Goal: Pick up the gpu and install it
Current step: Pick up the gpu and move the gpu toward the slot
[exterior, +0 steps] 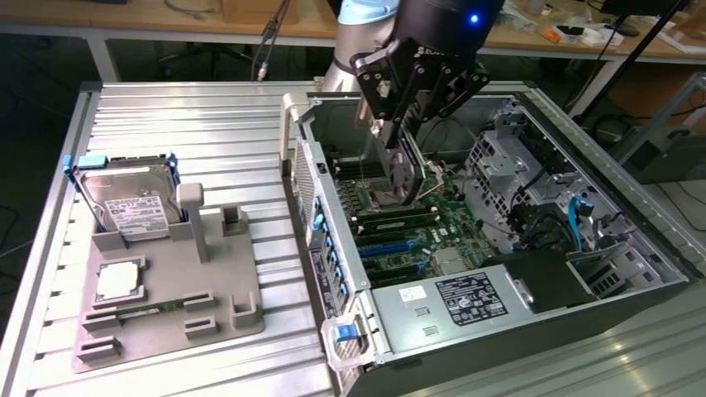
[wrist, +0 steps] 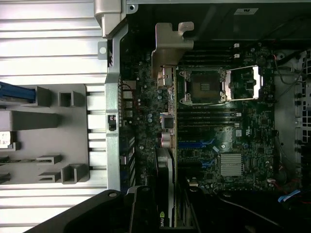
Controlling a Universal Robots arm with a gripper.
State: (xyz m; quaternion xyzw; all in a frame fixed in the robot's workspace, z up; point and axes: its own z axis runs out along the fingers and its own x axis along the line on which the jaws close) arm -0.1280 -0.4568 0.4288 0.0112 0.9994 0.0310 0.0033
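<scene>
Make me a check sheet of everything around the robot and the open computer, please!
Surface: ribbed metal table, computer case open on it.
Job's things: gpu held edge-on above the motherboard.
Clutter: grey holder with upright hard drive.
Grippers: gripper shut on the gpu.
Cables: blue cables inside the case.
Surroundings: cluttered workbench behind.

gpu partly behind pincer, arm cropped
</scene>
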